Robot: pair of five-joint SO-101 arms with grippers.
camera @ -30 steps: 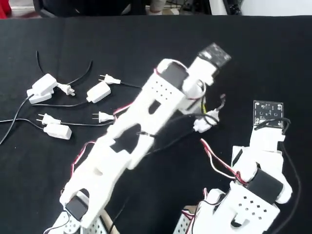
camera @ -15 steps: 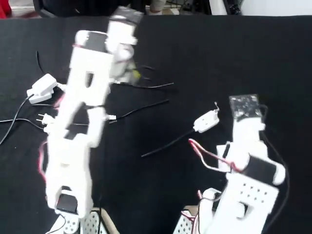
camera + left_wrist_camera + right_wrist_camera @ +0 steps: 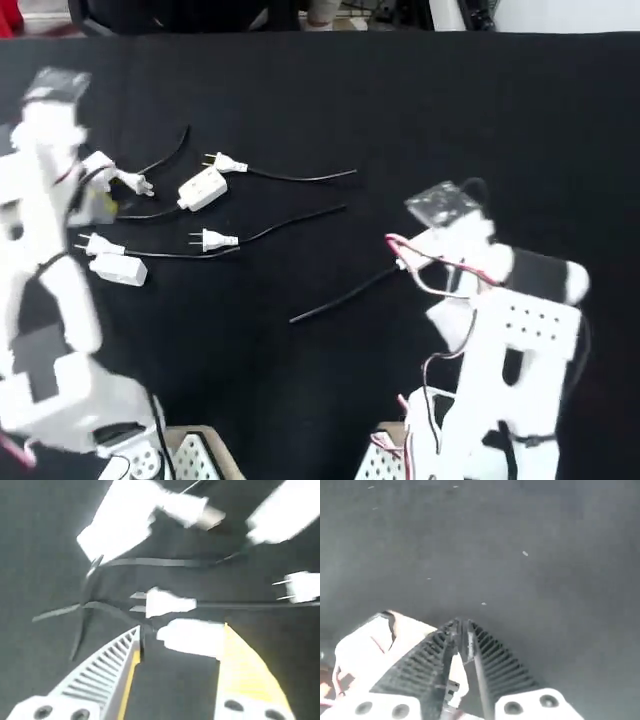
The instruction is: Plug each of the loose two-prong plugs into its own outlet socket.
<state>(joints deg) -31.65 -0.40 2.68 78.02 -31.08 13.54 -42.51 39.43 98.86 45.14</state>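
Because the plugs (image 3: 210, 240) are light, rigid and small, each would best be taken across its white body, behind the prongs. Four are counted at the left of the desk (image 3: 400, 120) among four outlet blocks (image 3: 200, 188). The left end effector (image 3: 181, 629) is spread above one block, and the right end effector (image 3: 462, 627) is clenched beside a fifth.

Black cloth (image 3: 480, 110) spread as work surface; dark furniture (image 3: 180, 15) beyond far edge.

Plugs (image 3: 212, 240) and outlet sockets (image 3: 202, 188) clustered on table's (image 3: 400, 100) left, left arm (image 3: 40, 300) beside them, right arm (image 3: 510, 350) front right
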